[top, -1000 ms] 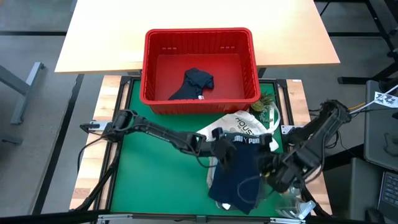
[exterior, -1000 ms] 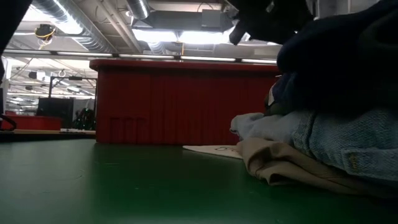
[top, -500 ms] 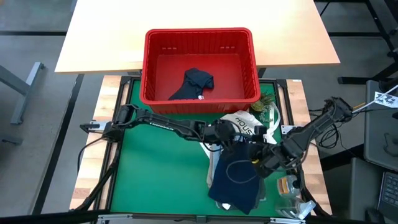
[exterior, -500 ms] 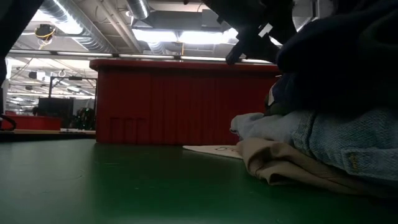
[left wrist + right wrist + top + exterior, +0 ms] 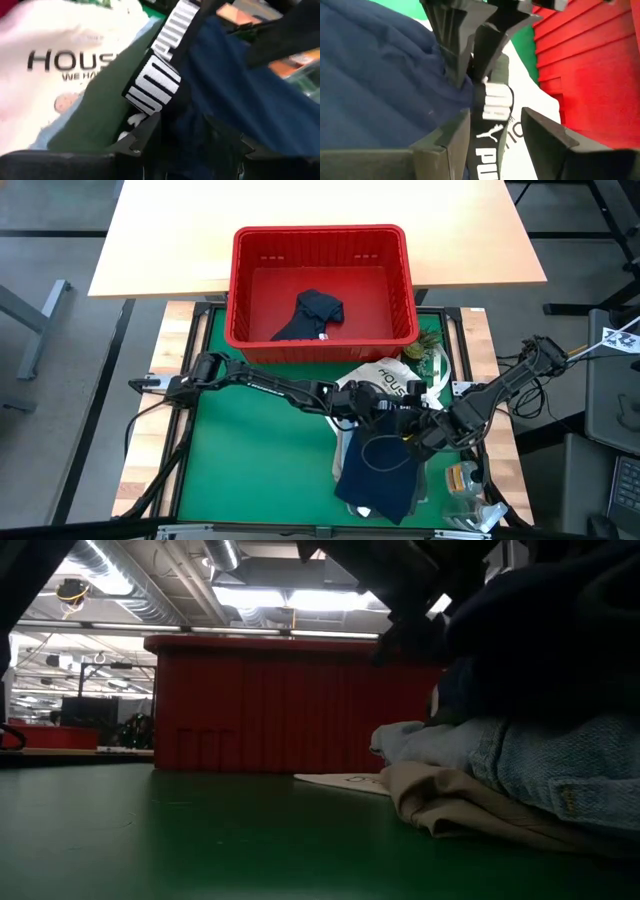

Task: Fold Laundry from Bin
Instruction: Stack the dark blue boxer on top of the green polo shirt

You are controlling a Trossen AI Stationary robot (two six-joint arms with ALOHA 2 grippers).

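The navy shorts (image 5: 380, 475) lie on top of a pile of laundry at the table's right, over the white tote bag (image 5: 385, 375). Their white-lettered waistband (image 5: 155, 80) faces the red bin (image 5: 320, 232). My left gripper (image 5: 385, 405) reaches in from the left. It is open, with one finger on each side of the waistband. My right gripper (image 5: 412, 432) comes slanting down from the right. It is also open, and the same waistband (image 5: 495, 102) runs between its fingers. A dark garment (image 5: 315, 315) lies on the bin's floor. My left gripper's open fingers (image 5: 140, 142) stand on either side of the waistband where it meets the navy cloth. Whether they touch it, I cannot tell. My right gripper's open fingers (image 5: 452, 137) stand astride the waistband a little farther along. Whether they touch it, I cannot tell.
In the low view the pile shows a light blue garment (image 5: 560, 760) over a beige one (image 5: 460, 805), with the bin's wall (image 5: 280, 700) behind. The green mat (image 5: 260, 470) is bare to the pile's left. Small items lie at the table's near right corner (image 5: 465, 480).
My left gripper has moved down onto the waistband, rolling as it went. My right gripper has come down and toward the left, meeting it over the waistband. The body of the shorts has stayed where it lay.
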